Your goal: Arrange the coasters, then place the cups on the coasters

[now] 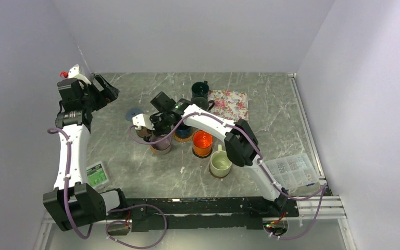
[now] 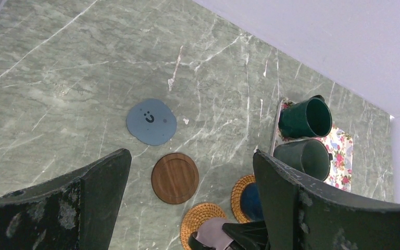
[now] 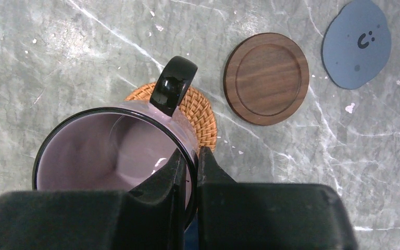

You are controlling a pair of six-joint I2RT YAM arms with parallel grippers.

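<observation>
My right gripper (image 3: 190,153) is shut on the rim of the mauve cup (image 3: 109,151), one finger inside and one outside. The cup is over a tan woven coaster (image 3: 200,112); whether it rests on it I cannot tell. Beside it lie a bare dark brown coaster (image 3: 266,78) and a bare grey-blue coaster (image 3: 357,44). The navy cup (image 1: 183,133) stands on another tan coaster (image 2: 238,195). The orange cup (image 1: 202,144) and cream cup (image 1: 220,164) stand nearer the arms. My left gripper (image 2: 191,156) hangs open and empty high at the far left.
The dark green cup (image 2: 306,119) and dark grey cup (image 2: 304,158) stand at the left edge of the floral mat (image 1: 232,104) at the back. A clear compartment box (image 1: 291,169) sits at the near right. A green-and-white packet (image 1: 96,174) lies near the left arm's base.
</observation>
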